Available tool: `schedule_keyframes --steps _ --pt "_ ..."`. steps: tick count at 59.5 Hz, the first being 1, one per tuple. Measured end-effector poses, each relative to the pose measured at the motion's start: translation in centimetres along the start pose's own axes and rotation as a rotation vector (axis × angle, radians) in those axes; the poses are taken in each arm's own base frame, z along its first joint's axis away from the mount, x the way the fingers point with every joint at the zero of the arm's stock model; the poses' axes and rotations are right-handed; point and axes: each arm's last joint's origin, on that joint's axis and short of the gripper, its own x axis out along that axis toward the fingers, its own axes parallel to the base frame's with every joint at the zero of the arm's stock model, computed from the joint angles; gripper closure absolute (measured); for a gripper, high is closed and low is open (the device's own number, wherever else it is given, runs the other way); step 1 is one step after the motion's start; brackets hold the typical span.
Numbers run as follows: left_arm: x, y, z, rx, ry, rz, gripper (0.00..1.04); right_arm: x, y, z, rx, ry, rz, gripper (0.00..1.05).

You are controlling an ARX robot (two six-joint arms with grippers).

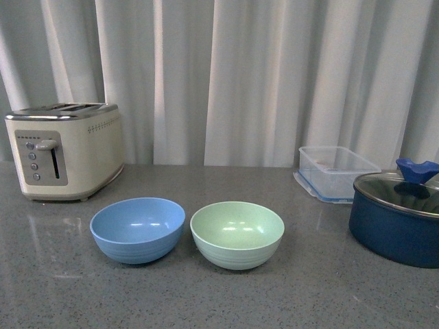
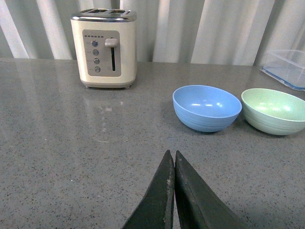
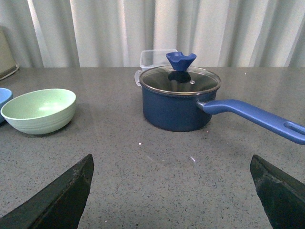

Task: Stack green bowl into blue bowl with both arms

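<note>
Front view: the green bowl [image 1: 236, 233] stands upright near the middle of the grey desk [image 1: 219, 305]. Just beside it, on the side toward the desk's left edge, is the blue bowl [image 1: 137, 229]. The left gripper [image 2: 172, 153] is clenched, its fingers pressed together on nothing, and both bowls lie ahead of it, the blue one nearer. The right gripper [image 3: 171, 160] is released and spread wide. The green bowl lies ahead of it toward the desk's left edge, and the navy pot [image 3: 176, 107] sits straight ahead.
</note>
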Motion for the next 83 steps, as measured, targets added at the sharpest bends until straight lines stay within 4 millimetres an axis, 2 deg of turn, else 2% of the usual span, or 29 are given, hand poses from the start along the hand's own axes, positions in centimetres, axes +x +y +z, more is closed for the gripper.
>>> schedule_keyframes --steps 13,19,30,34,38,40,41,44,47,58,68,83 --pt "-0.4 0.0 0.0 0.0 0.001 0.0 1.01 0.0 0.0 0.0 0.0 0.0 0.0 0.1" --pt "-1.5 0.0 -0.3 0.0 0.009 -0.001 1.01 0.0 0.0 0.0 0.0 0.0 0.0 0.1" --pt "-1.5 0.0 -0.3 0.0 0.008 0.0 1.01 0.0 0.0 0.0 0.0 0.0 0.0 0.1" --pt "-1.5 0.0 -0.3 0.0 0.008 0.0 0.84 0.0 0.0 0.0 0.002 0.004 -0.002 0.1" --pt "-1.5 0.0 -0.3 0.0 0.008 0.001 0.71 0.1 0.1 0.4 0.053 0.318 -0.065 0.1" --pt "-1.5 0.0 -0.3 0.0 0.008 0.0 0.66 0.6 0.2 1.0 0.062 0.532 -0.079 0.1" --pt "-1.5 0.0 -0.3 0.0 0.008 0.0 0.64 0.8 0.2 1.2 0.062 0.577 -0.08 0.1" --pt "-1.5 0.0 -0.3 0.001 0.006 -0.001 0.55 2.0 0.4 2.1 0.069 0.733 -0.071 0.1" --pt "-1.5 0.0 -0.3 0.0 0.006 -0.001 0.46 4.0 0.8 3.2 0.065 0.784 -0.047 0.1" --pt "-1.5 0.0 -0.3 0.002 0.007 0.0 0.06 12.9 4.2 8.2 0.047 0.781 0.074 0.1" --pt "-1.5 0.0 -0.3 0.003 0.007 0.0 0.07 18.7 7.0 9.6 0.112 0.802 0.108 0.1" --pt "-1.5 0.0 -0.3 0.002 0.007 0.0 0.07 23.2 9.4 8.8 0.164 0.835 0.126 0.1"
